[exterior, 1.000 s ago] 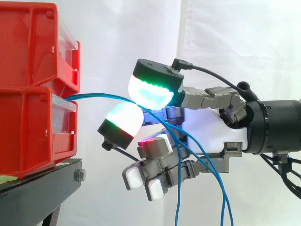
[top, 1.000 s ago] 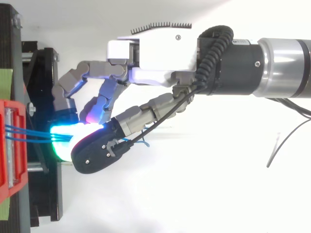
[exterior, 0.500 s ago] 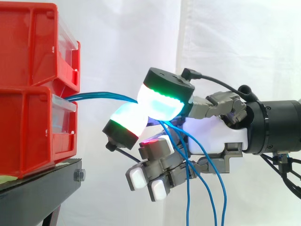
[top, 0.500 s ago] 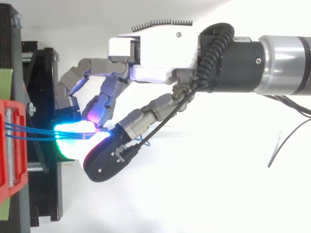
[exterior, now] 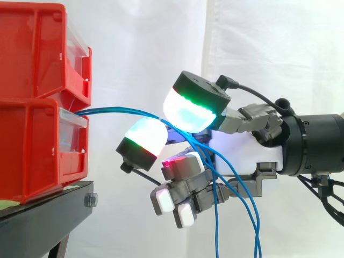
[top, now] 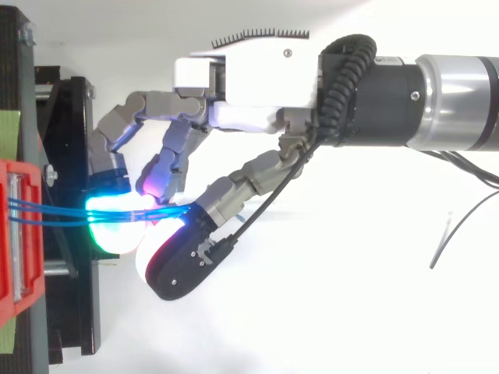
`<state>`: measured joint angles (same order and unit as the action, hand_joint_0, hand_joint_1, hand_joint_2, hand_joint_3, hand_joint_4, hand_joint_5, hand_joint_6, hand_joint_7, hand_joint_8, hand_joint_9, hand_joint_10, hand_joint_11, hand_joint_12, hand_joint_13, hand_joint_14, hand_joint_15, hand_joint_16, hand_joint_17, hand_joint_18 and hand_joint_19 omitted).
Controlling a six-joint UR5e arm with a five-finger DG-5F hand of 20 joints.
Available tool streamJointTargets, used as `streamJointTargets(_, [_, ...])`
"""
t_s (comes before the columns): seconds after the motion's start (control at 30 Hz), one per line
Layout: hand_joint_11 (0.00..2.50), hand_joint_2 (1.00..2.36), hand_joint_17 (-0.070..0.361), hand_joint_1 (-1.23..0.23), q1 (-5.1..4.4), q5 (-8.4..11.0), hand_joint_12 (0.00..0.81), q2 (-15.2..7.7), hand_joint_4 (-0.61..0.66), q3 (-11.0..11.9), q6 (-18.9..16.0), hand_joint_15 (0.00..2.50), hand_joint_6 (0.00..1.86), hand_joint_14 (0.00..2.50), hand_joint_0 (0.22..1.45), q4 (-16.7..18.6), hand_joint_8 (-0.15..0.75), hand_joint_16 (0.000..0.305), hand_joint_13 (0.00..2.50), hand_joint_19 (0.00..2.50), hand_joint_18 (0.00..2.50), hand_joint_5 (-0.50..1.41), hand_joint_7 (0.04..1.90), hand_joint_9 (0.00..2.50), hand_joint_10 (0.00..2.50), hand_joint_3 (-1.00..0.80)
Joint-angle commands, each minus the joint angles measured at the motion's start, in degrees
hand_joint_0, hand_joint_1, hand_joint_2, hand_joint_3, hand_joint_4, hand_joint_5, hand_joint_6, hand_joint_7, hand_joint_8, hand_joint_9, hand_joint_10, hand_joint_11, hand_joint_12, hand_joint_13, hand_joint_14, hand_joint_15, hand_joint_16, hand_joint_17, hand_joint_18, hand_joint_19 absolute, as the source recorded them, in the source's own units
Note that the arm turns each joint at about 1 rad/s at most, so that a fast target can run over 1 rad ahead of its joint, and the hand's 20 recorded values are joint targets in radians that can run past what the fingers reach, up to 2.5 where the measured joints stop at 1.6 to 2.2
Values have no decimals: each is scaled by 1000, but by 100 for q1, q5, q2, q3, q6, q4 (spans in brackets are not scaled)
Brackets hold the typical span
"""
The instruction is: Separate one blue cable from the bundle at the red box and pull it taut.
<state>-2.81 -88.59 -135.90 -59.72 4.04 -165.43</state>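
Note:
Two red bins (exterior: 37,107) are stacked at the left on a black stand (exterior: 43,215). A bundle of thin blue cables (exterior: 118,111) leaves the gap between the bins and runs level to my hand (exterior: 244,156). There the cables bend sharply down and hang past the palm. They pass between a green-cyan pad (exterior: 193,110) above and a second glowing pad (exterior: 144,137) below, with a narrow gap showing between the two. The other fingers are curled underneath. In the top view the cables (top: 54,209) lie side by side across both pads, one standing apart from the others between the bin and the pads.
A white curtain hangs behind everything. The arm comes in from the right. In the top view the stand's edge (top: 70,156) lies just left of the hand (top: 249,78), and the red bin's front (top: 15,234) is close to the pads.
The upper green-cyan pad has slid right and up, away from the lower pad it pressed against a second ago. The cables' bend has moved right with it.

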Motion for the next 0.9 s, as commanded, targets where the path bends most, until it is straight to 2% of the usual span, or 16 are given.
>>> streamJointTargets(0.0, [1217, 1000, 107, -745, 0, 0, 388, 2, 115, 4, 0, 686, 861, 24, 520, 2, 315, 48, 925, 707, 832, -193, 966, 1155, 21, -500])
streamJointTargets(0.1, [1215, 1000, 105, -666, 0, 0, 381, 2, 110, 4, 0, 683, 850, 27, 544, -7, 316, 47, 922, 724, 833, -187, 994, 1160, 22, -500])
streamJointTargets(0.13, [1219, 1000, 101, -611, 9, 0, 372, -7, 92, 4, 0, 682, 847, 24, 594, -7, 304, 45, 916, 727, 820, -182, 1012, 1162, 23, -500])
streamJointTargets(0.17, [1218, 1000, 101, -621, 0, 0, 370, -7, 80, 4, 0, 682, 848, 25, 634, -7, 307, 45, 915, 737, 819, -181, 1026, 1164, 24, -500])
streamJointTargets(0.27, [1230, 1001, 101, -648, 0, -9, 374, -7, 59, 4, 0, 681, 852, 26, 643, -7, 299, 45, 915, 737, 819, -181, 1053, 1160, 25, -483])
streamJointTargets(0.33, [1225, 1013, 102, -738, 9, -9, 376, -7, 28, 4, 0, 693, 860, 26, 649, -16, 301, 45, 907, 735, 818, -183, 1086, 1147, 24, -342])
streamJointTargets(0.43, [1230, 1015, 103, -786, 0, -9, 374, -7, 5, 4, 0, 694, 869, 27, 663, -16, 301, 46, 901, 738, 819, -186, 1092, 1128, 24, -313])
streamJointTargets(0.53, [1239, 1009, 103, -858, 0, -18, 371, 2, 0, 4, 0, 691, 886, 26, 714, -16, 297, 46, 890, 729, 822, -194, 1081, 1120, 25, -395])
streamJointTargets(0.73, [1264, 1000, 102, -890, 0, -9, 366, -7, 0, 4, 0, 684, 901, 27, 772, -7, 297, 45, 893, 713, 829, -198, 1091, 1120, 24, -500])
streamJointTargets(0.8, [1262, 1000, 102, -888, 0, -18, 366, -7, 17, 4, 0, 677, 902, 25, 766, -7, 295, 45, 896, 705, 837, -196, 1070, 1117, 23, -500])
streamJointTargets(0.87, [1252, 1000, 101, -870, 0, -18, 364, -7, 58, 4, 0, 688, 898, 25, 702, -7, 295, 45, 899, 712, 838, -189, 1081, 1120, 23, -500])
